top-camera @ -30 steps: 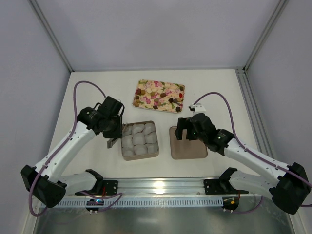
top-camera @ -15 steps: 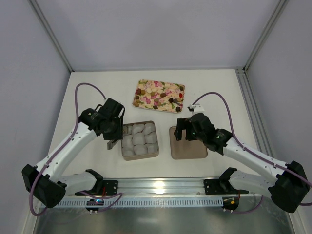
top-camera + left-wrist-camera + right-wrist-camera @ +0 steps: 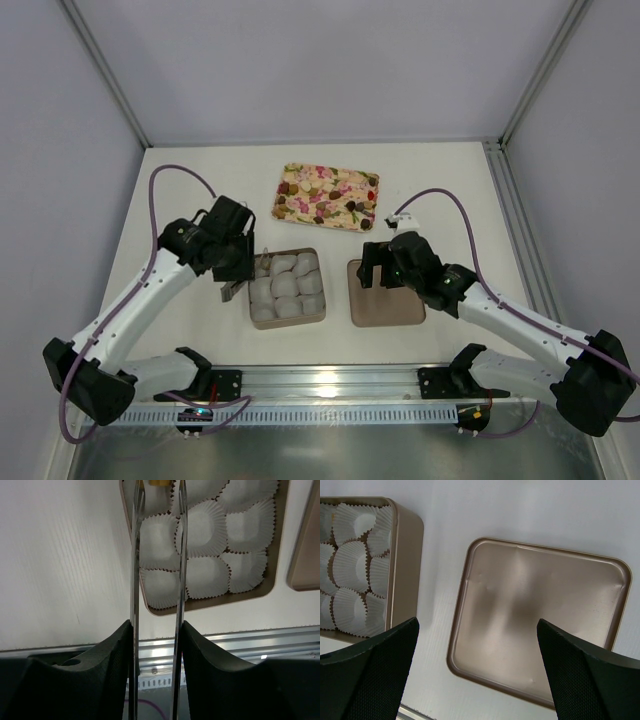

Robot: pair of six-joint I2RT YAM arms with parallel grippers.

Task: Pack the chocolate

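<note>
Small tan-gold and dark brown chocolates (image 3: 325, 197) lie on the floral tray (image 3: 290, 175) at the back. The square brown box (image 3: 313, 320) holds white paper cups (image 3: 205, 527). My left gripper (image 3: 156, 625) is shut on metal tongs (image 3: 135, 570), whose tips reach over the box's far left corner (image 3: 262, 263). A tan-gold piece (image 3: 156, 482) shows between the tong tips, mostly cut off by the frame edge. My right gripper (image 3: 477, 680) is open and empty, hovering over the left part of the box lid (image 3: 535, 625).
The lid (image 3: 386, 293) lies right of the box (image 3: 407, 530) with a narrow strip of table between them. The metal rail (image 3: 320, 380) runs along the near edge. Walls close in on the left, back and right.
My left gripper with the tongs has shifted slightly near the box's far left corner. The right arm has hardly moved.
</note>
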